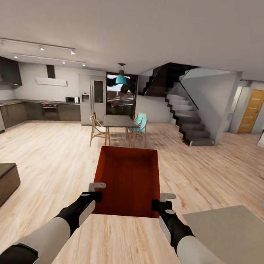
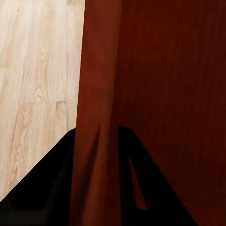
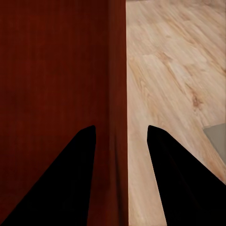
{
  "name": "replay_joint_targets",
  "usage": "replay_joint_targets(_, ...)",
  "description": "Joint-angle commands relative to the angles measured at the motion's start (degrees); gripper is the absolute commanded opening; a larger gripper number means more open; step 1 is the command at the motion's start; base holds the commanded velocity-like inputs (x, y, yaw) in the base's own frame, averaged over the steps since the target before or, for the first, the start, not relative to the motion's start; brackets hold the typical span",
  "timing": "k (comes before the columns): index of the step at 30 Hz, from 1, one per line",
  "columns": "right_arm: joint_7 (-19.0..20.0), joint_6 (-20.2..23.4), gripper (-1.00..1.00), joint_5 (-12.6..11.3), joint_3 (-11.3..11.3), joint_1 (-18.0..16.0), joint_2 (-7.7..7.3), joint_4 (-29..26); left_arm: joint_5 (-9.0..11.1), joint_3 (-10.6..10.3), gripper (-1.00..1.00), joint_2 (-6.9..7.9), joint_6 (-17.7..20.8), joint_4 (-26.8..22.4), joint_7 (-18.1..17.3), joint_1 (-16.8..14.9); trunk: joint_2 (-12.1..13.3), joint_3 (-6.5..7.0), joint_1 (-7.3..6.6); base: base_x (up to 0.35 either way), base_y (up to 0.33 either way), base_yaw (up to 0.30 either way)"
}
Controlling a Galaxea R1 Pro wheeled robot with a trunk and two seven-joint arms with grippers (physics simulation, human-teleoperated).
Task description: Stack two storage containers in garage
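Evidently your left gripper and right gripper each pinch a side wall of the storage container — closed on it. It looks stiff, light, smooth — keep both rims clamped level.

Plank floor, staircase, dining table

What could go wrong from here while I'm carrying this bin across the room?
1. The storage container hangs from thin side walls alone: the left gripper and right gripper each straddle one wall, with nothing visible underneath. If the arms drift apart or one pinch slips, it may tilt or drop.
2. The container blocks the floor directly ahead, and the dining table with its chairs stands straight in front, so a collision seems possible.
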Motion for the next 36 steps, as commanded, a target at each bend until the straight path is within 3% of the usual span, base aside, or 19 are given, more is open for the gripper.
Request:
replay_joint_targets(1, -0.19, 0.12, -1.0, 1.16, -1.3, -0.03, 0.07, -0.27, -0.19, 0.24, -1.0, 0.05, 0.46, 0.0, 0.86, 0.01, -0.04, -0.02, 0.05, 0.323, 0.0, 0.0)
replay_joint_targets(36, -0.19, 0.2, -1.0, 1.16, -1.3, -0.03, 0.07, -0.27, -0.21, 0.25, -1.0, 0.08, 0.45, 0.0, 0.86, 0.0, -0.04, -0.02, 0.05, 0.323, 0.0, 0.0)
